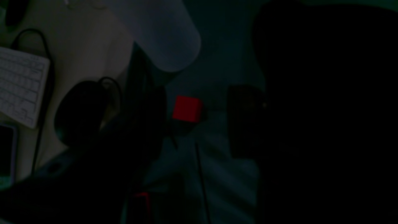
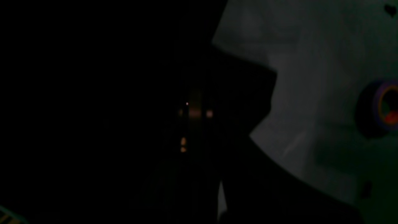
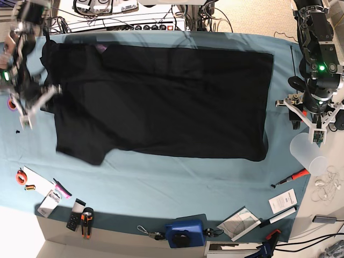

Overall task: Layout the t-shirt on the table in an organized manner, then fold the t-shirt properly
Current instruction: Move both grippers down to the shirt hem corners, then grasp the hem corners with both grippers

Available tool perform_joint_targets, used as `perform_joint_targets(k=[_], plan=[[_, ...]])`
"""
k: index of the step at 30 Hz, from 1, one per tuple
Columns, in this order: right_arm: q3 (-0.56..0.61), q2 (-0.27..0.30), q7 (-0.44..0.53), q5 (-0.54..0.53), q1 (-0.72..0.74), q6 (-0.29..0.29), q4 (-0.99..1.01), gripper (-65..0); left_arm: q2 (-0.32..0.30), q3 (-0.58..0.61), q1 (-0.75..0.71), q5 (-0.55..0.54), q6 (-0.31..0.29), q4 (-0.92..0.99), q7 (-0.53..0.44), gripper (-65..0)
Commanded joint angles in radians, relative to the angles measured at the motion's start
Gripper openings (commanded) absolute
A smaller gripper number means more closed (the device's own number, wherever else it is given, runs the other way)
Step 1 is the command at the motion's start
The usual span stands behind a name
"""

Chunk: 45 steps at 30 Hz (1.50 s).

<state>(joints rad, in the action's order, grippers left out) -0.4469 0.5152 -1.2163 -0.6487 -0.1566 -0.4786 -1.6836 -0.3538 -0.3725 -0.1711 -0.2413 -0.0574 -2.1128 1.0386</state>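
Note:
The black t-shirt [image 3: 161,99] lies spread flat on the teal table [image 3: 172,183], plain side up, with one sleeve pointing to the front left. My right gripper [image 3: 38,99] is at the shirt's left edge by the other sleeve and is shut on the cloth. In the dim right wrist view the t-shirt [image 2: 242,93] fills the left side over the table [image 2: 311,109], and the fingers are lost in the dark. My left gripper [image 3: 314,115] hangs open over the table's right edge, apart from the shirt. A small red block [image 1: 186,109] shows between its dark fingers [image 1: 245,118].
A translucent cup [image 3: 309,153] stands at the right edge below the left arm. A red-handled tool [image 3: 293,176], cards [image 3: 282,200], a blue box [image 3: 183,234] and small tools line the front. Tape rolls [image 3: 20,176] lie at the left. A keyboard [image 1: 18,84] sits off the table.

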Motion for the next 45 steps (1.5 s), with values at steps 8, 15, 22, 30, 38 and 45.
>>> perform_joint_targets(k=[8,15,22,30,38,45], plan=[[-0.021,0.026,-0.010,0.013,0.015,-0.090,-0.017,-47.9,-0.012,-0.005,0.010,0.001,0.003,-0.016,-0.029,-33.0],[-0.080,0.028,-0.004,-0.053,0.064,-0.090,-0.018,-43.5,-0.012,-0.005,0.010,0.001,0.003,-0.014,-0.030,-33.0],[-0.224,0.028,0.169,0.080,0.224,-0.031,-0.011,-43.5,-0.012,-0.003,0.010,0.000,0.003,-0.014,-0.030,-33.0],[-0.016,0.027,0.271,0.234,0.373,0.022,0.328,-43.5,-0.012,-0.003,0.010,-0.018,0.003,-0.014,-0.036,-33.0],[0.074,0.013,0.337,0.253,0.536,-0.036,0.722,-43.5,-0.012,-0.003,0.010,-0.020,0.003,-0.014,-0.038,-33.0],[0.074,-0.091,0.349,0.270,0.553,-0.056,0.749,-43.5,-0.011,-0.003,0.010,-0.040,0.003,-0.014,-0.045,-33.0]])
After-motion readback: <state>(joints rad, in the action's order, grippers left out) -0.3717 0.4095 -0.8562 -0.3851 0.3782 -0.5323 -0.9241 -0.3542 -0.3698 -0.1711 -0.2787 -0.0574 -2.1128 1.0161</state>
